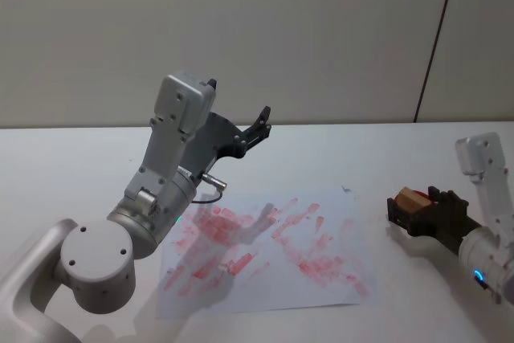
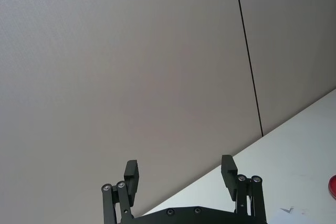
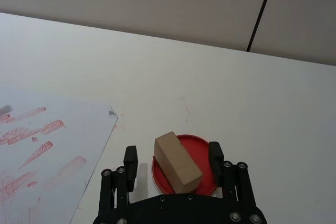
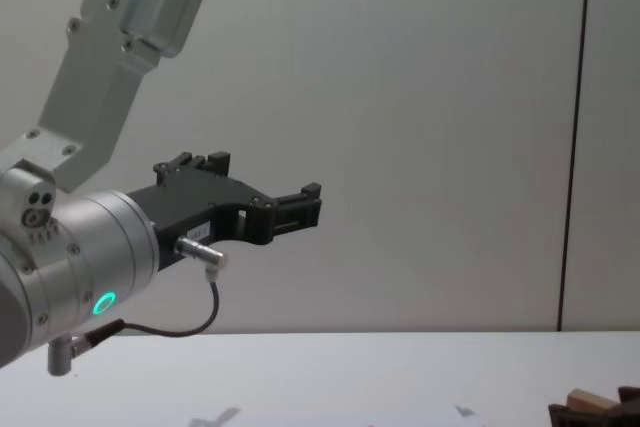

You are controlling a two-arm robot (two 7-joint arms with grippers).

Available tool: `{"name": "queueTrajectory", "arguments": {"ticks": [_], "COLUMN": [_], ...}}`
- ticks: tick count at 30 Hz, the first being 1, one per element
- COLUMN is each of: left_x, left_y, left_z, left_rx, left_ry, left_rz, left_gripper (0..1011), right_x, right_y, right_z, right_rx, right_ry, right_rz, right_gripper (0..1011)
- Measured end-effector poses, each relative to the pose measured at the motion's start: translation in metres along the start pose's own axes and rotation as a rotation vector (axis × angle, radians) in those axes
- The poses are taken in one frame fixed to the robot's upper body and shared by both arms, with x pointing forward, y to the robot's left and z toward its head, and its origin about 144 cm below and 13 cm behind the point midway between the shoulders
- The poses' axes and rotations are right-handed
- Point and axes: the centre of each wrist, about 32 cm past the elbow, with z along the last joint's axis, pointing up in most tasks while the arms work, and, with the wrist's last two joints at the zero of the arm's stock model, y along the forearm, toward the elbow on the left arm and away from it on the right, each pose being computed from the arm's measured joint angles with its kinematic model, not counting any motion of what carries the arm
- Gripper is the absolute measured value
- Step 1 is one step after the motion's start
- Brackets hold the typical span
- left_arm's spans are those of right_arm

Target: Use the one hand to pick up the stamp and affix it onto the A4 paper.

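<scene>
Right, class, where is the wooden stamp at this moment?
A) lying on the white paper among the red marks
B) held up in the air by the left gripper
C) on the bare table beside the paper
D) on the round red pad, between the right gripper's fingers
D: the right wrist view shows the stamp on the round red pad, with the right gripper open and a finger on each side of it, away from the A4 paper.

Red disc (image 3: 195,148), perhaps an ink pad, half under the stamp (image 3: 177,162)
</scene>
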Motion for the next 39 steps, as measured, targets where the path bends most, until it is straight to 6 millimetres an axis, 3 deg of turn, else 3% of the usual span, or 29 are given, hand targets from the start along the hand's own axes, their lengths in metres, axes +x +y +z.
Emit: {"name": "queueTrajectory", "arguments": {"ticks": [21,39], "left_x": [0.0,0.0], "left_y": [0.0,0.0], "left_z": [0.0,0.0], "left_rx": [0.0,0.0], "left_ry": [0.0,0.0], "left_rz": [0.0,0.0], "left_gripper": [1001,1001], "right_x": [-0.001,-0.003], "right_y": [0.005,0.007], "right_z": [0.0,0.01], "right_rx": [-0.009,0.093], "right_ry": [-0.001,-0.019], "right_rz": [0.01,0.055], "right_gripper": [225,220]}}
